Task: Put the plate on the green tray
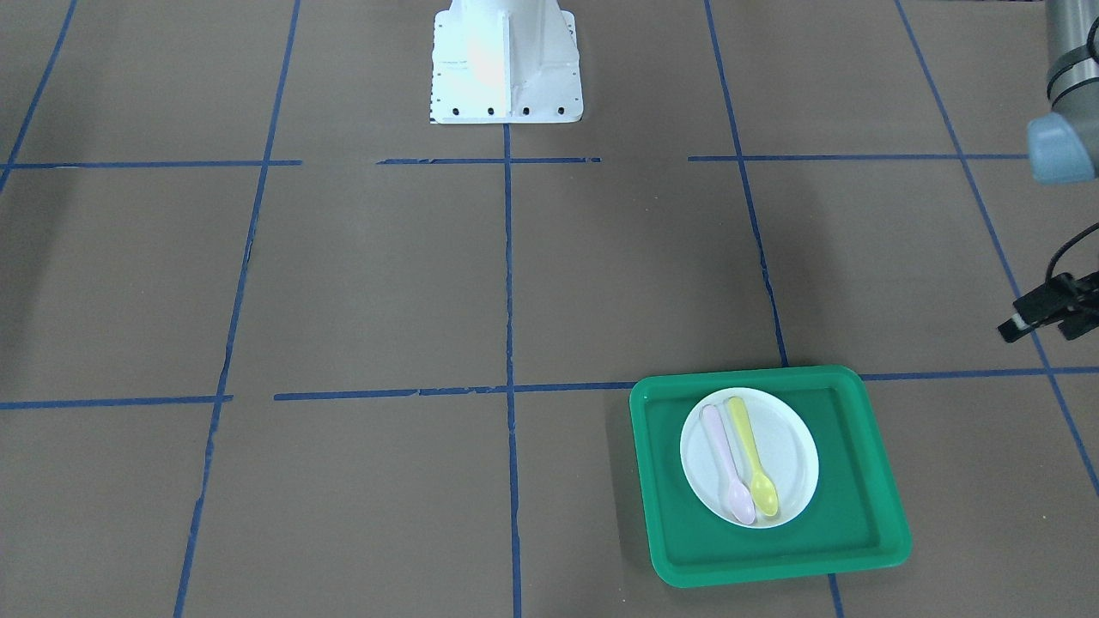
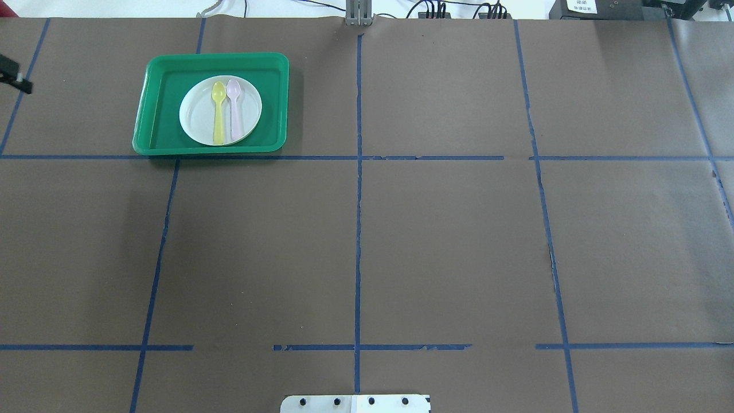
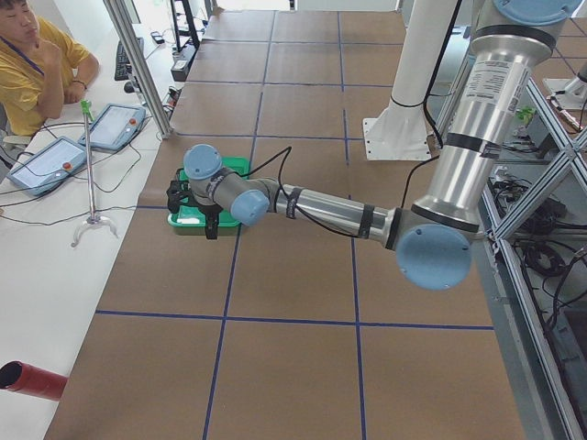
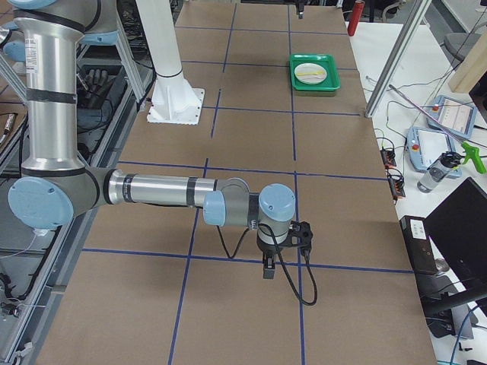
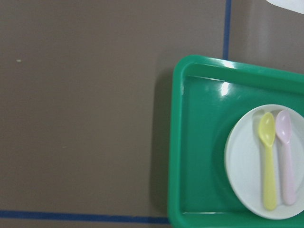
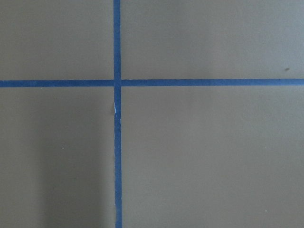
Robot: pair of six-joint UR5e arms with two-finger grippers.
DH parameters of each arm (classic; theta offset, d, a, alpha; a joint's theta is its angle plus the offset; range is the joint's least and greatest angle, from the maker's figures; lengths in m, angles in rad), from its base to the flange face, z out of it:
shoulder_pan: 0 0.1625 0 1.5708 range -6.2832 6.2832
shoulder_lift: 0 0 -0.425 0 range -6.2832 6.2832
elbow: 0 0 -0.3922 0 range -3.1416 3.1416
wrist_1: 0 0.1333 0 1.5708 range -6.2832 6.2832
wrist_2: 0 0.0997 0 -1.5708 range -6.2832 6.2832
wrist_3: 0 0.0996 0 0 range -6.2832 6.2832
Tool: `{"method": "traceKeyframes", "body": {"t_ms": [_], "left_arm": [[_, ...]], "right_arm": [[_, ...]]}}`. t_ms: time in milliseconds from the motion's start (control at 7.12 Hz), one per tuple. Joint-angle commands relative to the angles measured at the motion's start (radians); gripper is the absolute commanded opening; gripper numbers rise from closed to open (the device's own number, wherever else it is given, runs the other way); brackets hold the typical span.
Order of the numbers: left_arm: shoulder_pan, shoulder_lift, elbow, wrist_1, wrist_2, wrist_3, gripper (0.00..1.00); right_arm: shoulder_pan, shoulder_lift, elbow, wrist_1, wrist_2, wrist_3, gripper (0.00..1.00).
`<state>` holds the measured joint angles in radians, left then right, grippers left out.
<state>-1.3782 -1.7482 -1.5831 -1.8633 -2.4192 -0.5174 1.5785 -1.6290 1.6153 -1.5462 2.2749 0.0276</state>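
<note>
The green tray (image 1: 859, 481) lies at the table's far left side in the overhead view (image 2: 155, 115). A white round plate (image 1: 786, 455) rests flat in its recessed centre, and shows in the left wrist view (image 5: 247, 161) too. A yellow spoon (image 1: 751, 455) and a pink spoon (image 1: 725, 463) lie side by side on the plate. My left gripper (image 1: 1043, 330) hangs apart from the tray, off its outer side, fingers spread and empty. My right gripper (image 4: 283, 255) is far from the tray above bare table, seen only from the side, so I cannot tell its state.
Brown table cover with blue tape grid lines. The robot's white base (image 1: 506, 64) stands mid-table at the robot's edge. An operator (image 3: 32, 64) sits beyond the far edge with tablets (image 3: 115, 124) and cables; a metal post (image 3: 138, 64) stands near the tray.
</note>
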Motion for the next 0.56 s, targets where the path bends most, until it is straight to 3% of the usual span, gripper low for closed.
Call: {"method": "traceKeyframes", "body": {"t_ms": [0,281,421], "left_arm": [[-0.155,0.229,-0.103,0.090,0.011,0.359,1.00],[-0.229,0.349,-0.115,0.090,0.032,0.518,1.00],[-0.234,0.358,-0.113,0.093,0.032,0.528,1.00]], "right_arm": [[0.000,0.000,0.000,0.000,0.000,0.000,1.00],[0.000,0.000,0.000,-0.002,0.000,0.000,1.00],[0.000,0.000,0.000,0.000,0.002,0.000,1.00]]}}
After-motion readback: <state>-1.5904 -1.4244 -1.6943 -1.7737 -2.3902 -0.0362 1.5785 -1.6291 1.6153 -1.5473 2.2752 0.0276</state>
